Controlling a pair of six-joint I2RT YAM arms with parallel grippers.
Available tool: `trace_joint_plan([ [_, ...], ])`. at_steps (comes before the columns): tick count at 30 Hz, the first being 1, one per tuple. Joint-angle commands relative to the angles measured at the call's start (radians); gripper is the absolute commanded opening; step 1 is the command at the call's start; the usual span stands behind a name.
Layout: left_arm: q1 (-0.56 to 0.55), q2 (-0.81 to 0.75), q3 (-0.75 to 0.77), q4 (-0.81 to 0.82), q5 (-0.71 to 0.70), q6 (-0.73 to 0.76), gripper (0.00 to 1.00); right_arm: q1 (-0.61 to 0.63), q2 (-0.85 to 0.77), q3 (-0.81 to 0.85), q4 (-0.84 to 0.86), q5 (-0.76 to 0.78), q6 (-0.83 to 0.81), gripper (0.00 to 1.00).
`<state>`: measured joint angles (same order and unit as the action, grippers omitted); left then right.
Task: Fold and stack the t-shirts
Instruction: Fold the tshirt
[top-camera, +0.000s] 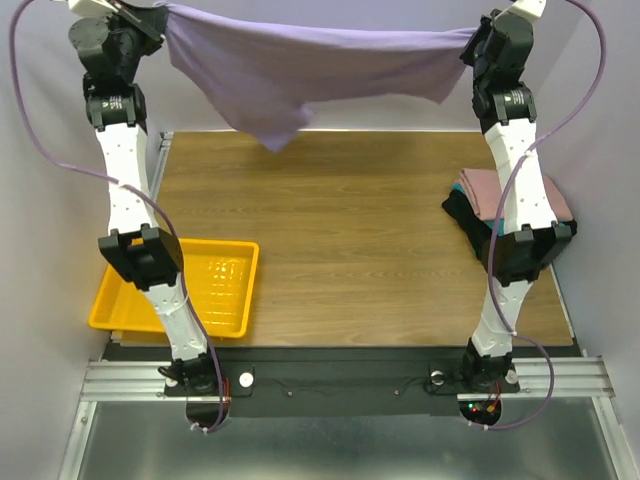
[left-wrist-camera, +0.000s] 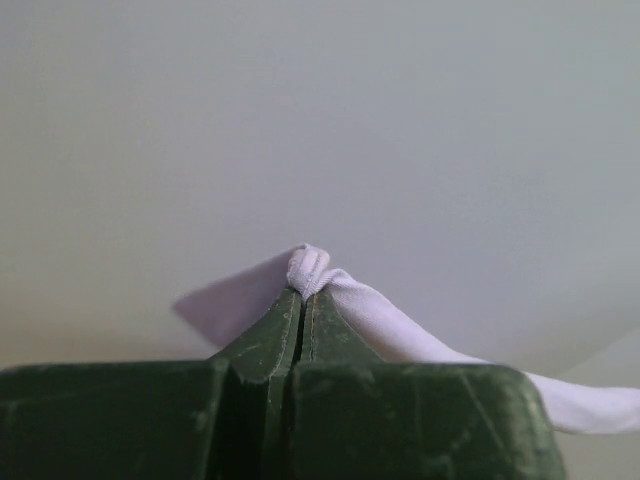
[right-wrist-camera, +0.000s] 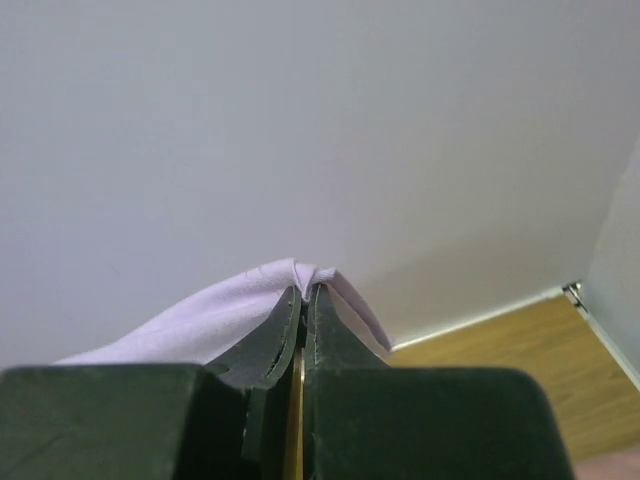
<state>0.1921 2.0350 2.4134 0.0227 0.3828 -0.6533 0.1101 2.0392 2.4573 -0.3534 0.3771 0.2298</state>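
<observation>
The purple shirt (top-camera: 300, 75) hangs high in the air at 12 o'clock in the top view, stretched between the two arms. A loose part droops down in the middle, a little to the left, and it does not touch the counter (top-camera: 350, 240).

I think the job now is to lay this shirt flat so it can be folded. To do it well, both arms should come down together and at the same height, so the top edge stays straight. The drooping part should land first on the bare wood in the middle. Then the arms can pull toward 6 o'clock so the cloth spreads smooth with no bumps. The shirt should land away from the folded shirts (top-camera: 480, 195) at 3 o'clock and the yellow tray (top-camera: 230, 250) at 8 o'clock.

The left fingers (left-wrist-camera: 265, 335) are pressed tight together, and a small bunch of purple cloth pokes out at their tips. The right fingers (right-wrist-camera: 340, 345) are pressed together too, pinching a fold of the same shirt. Both pinches are near the cloth's edge, so a hard tug could make it slip out.
</observation>
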Motion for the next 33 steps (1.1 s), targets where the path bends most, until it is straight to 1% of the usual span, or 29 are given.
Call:
trace_joint_plan([
  [1, 0.035, -0.156, -0.061, 0.218, 0.089, -0.016, 0.0, -0.012, -0.103, -0.118, 0.116, -0.036, -0.06, 0.0],
  [2, 0.036, -0.174, -0.17, 0.229, 0.111, -0.013, 0.0, -0.013, -0.114, -0.154, 0.117, -0.056, -0.06, 0.0],
  [4, 0.035, -0.22, -0.331, 0.273, 0.134, 0.007, 0.0, -0.016, -0.134, -0.243, 0.126, -0.082, -0.056, 0.0],
  [5, 0.036, -0.272, -0.503, 0.313, 0.128, 0.018, 0.0, -0.015, -0.146, -0.33, 0.128, -0.108, -0.05, 0.0],
  [8, 0.036, -0.361, -0.779, 0.4, 0.081, 0.063, 0.0, -0.016, -0.172, -0.486, 0.136, -0.153, -0.015, 0.0],
  [9, 0.036, -0.413, -0.945, 0.417, 0.065, 0.07, 0.0, -0.015, -0.2, -0.606, 0.145, -0.171, -0.006, 0.0],
  [10, 0.036, -0.438, -1.02, 0.422, 0.02, 0.093, 0.0, -0.015, -0.212, -0.682, 0.184, -0.175, 0.012, 0.0],
  [11, 0.038, -0.476, -1.154, 0.422, -0.002, 0.095, 0.0, -0.015, -0.226, -0.801, 0.204, -0.162, 0.031, 0.0],
  [13, 0.038, -0.507, -1.278, 0.442, -0.051, 0.084, 0.0, -0.015, -0.241, -0.917, 0.252, -0.158, 0.057, 0.0],
  [14, 0.038, -0.524, -1.389, 0.459, -0.061, 0.072, 0.0, -0.015, -0.241, -0.96, 0.266, -0.168, 0.084, 0.0],
  [15, 0.038, -0.529, -1.437, 0.477, -0.067, 0.066, 0.0, -0.015, -0.231, -1.044, 0.278, -0.172, 0.094, 0.0],
  [17, 0.038, -0.518, -1.507, 0.505, -0.041, 0.069, 0.0, -0.015, -0.218, -1.109, 0.283, -0.165, 0.134, 0.0],
  [19, 0.038, -0.48, -1.566, 0.472, -0.073, 0.057, 0.0, -0.015, -0.192, -1.171, 0.283, -0.141, 0.167, 0.0],
  [21, 0.04, -0.421, -1.564, 0.413, -0.108, 0.038, 0.0, -0.015, -0.182, -1.204, 0.283, -0.142, 0.186, 0.0],
  [22, 0.04, -0.38, -1.561, 0.408, -0.093, 0.037, 0.0, -0.015, -0.172, -1.227, 0.281, -0.145, 0.196, 0.0],
  [25, 0.038, -0.329, -1.536, 0.366, -0.07, 0.04, 0.0, -0.015, -0.174, -1.262, 0.283, -0.147, 0.207, 0.0],
  [27, 0.038, -0.311, -1.525, 0.329, -0.096, 0.043, 0.0, -0.015, -0.189, -1.294, 0.281, -0.129, 0.217, 0.0],
  [29, 0.038, -0.321, -1.533, 0.284, -0.157, 0.041, 0.0, -0.015, -0.197, -1.317, 0.283, -0.119, 0.221, 0.0],
  [33, 0.038, -0.36, -1.553, 0.267, -0.191, 0.044, 0.0, -0.015, -0.211, -1.331, 0.28, -0.142, 0.22, 0.0],
])
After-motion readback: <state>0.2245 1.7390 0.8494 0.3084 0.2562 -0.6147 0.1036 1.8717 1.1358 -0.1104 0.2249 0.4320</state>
